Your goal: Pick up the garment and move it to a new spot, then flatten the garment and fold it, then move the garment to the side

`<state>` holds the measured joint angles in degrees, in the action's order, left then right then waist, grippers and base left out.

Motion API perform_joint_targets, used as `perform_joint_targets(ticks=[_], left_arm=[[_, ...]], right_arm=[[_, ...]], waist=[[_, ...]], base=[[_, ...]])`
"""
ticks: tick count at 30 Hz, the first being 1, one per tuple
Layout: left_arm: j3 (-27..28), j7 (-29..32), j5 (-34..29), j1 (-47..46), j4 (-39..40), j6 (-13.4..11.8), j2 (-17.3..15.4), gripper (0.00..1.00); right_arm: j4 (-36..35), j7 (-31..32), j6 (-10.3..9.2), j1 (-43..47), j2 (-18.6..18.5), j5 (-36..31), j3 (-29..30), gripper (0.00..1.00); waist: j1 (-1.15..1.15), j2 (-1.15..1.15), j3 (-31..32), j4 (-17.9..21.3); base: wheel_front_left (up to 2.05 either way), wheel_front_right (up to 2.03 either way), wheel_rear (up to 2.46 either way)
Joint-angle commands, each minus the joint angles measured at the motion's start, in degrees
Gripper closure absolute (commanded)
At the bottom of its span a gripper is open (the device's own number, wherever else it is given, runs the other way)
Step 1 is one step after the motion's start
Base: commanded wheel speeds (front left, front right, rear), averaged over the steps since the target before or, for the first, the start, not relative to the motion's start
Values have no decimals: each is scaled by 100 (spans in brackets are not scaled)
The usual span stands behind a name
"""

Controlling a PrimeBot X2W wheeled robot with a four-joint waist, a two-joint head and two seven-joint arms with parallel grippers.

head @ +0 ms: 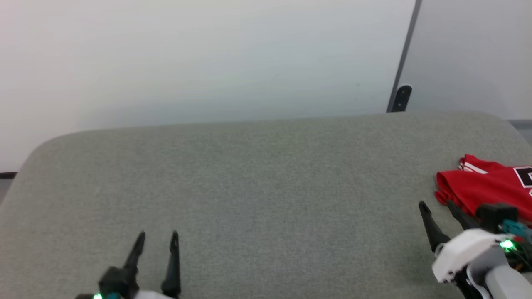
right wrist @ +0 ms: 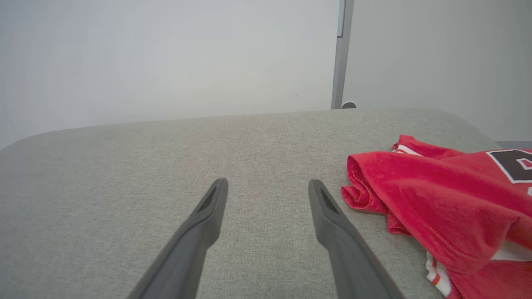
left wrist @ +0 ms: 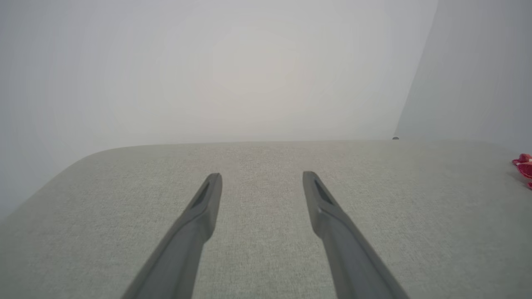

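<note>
The red jersey (head: 486, 187) lay crumpled at about 3 o'clock on the grey fabric surface (head: 266, 174), running out past the edge of the head view. Its near-left edge was bunched into rolled folds. Part of a black, white-edged print showed on top, cut off so that it could not be read, and red-and-white striped trim showed at its 12 o'clock end. The right gripper (head: 435, 203) sat at about 4 o'clock in the head view, its two dark fingers spread wide with nothing between them. In the right wrist view the jersey lay at 3 o'clock from those fingers, with the bunched edge just beside the nearer one and a strip of bare fabric between. The left gripper (head: 158, 235) was at 7 o'clock, well apart from the jersey, its fingers likewise parted and empty above the surface. Behind the surface, at 12 o'clock, stood a white wall (head: 208, 54), with a dark post (head: 405, 54) at about 1 o'clock.
</note>
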<state>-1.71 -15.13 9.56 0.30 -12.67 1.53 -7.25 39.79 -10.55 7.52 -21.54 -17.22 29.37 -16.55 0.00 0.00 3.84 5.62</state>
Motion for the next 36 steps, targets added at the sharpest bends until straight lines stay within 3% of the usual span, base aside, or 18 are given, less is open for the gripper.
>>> perform_joint_targets(ticks=[1,4,8,15,21,36], left_arm=[[-52,4,-55,152,46,61,1,0],[-137,3,-42,419,124,152,31,0],[-86,3,-36,801,330,84,78,0],[10,3,-136,1263,725,-53,76,0],[41,3,-143,1466,930,-164,110,0],[-58,38,-79,1455,1106,-284,132,0]], right_arm=[[-184,38,-6,210,-42,-57,141,0],[-650,179,-6,649,-93,-158,459,0],[-1429,491,-6,1279,-52,-354,943,0],[-3021,1198,-6,2318,373,-747,1724,0],[-4020,1701,-6,2820,743,-996,2045,0],[-4615,2055,-6,3054,979,-1139,2227,0]], waist=[[0,0,127,-125],[0,0,202,-188],[0,0,274,-266],[0,0,274,-376],[0,0,220,-369],[0,0,164,-340]], base=[[0,0,0],[0,0,0],[0,0,0],[0,0,0],[0,0,0],[0,0,0]])
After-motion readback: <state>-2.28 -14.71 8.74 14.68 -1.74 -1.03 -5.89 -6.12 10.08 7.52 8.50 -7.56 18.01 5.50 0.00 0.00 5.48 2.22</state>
